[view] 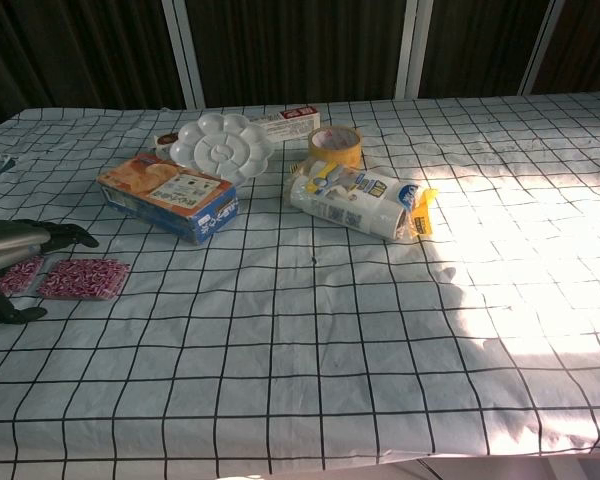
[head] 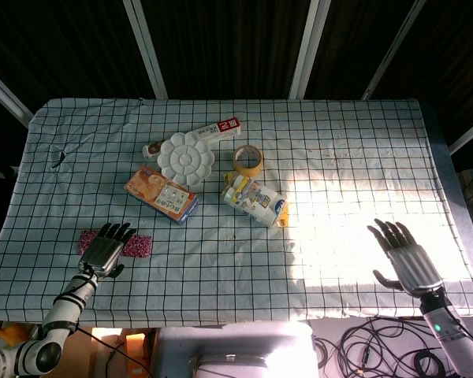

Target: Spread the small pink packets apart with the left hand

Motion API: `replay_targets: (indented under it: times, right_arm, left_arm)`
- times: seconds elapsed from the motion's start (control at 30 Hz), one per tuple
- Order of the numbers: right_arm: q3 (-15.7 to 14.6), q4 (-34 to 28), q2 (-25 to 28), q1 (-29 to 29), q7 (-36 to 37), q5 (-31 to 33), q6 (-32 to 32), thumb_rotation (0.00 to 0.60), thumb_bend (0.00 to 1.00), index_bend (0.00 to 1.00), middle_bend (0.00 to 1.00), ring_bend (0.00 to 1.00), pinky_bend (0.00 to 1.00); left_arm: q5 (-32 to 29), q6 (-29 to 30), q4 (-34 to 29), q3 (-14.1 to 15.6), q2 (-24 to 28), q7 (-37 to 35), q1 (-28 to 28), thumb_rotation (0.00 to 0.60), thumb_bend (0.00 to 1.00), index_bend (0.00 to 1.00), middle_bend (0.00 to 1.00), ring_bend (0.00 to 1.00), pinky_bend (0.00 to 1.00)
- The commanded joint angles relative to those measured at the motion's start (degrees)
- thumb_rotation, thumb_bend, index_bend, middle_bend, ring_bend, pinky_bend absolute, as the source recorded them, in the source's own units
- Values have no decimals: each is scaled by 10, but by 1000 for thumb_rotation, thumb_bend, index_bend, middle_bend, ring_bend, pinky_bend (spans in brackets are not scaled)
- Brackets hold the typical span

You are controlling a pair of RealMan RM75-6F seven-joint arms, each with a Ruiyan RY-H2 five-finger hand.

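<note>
On the near left part of the table, my left hand rests with fingers spread and holding nothing, right over the gap between the two pink packets. From the head view one packet shows to its left and the other to its right; they lie just beside each other, and I cannot tell whether my fingertips touch either. I judge the step in hand is to grasp the right-hand packet between fingers and thumb. To do it well I would curl the fingers over the far edge of the right-hand packet only, set the thumb at its near edge, and close on it, keeping short of the orange and blue box further back. My right hand rests spread and idle, well apart at the far right edge.
</note>
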Motion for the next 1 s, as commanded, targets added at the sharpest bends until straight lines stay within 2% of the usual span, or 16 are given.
replay_targets:
  times: [0.03,0.5,1.0]
  right_arm:
    - [-6,-2,-2,-4,-2,-4,3,600,236,0,0,0,0]
    - [-4,-5,-1,-4,-3,-2,1,600,236,0,0,0,0]
    - [-4,-5,-1,-5,-4,-2,0,600,236,0,0,0,0]
  left_arm:
    - [-16,-6,11,-1,-6,7,-9,600,337,95,0,0,0]
    - [-22,-4,26,4,-22,1,-18,600,339,197,0,0,0]
    - [9,14,41,3,-35,-32,-15,600,341,396,0,0,0]
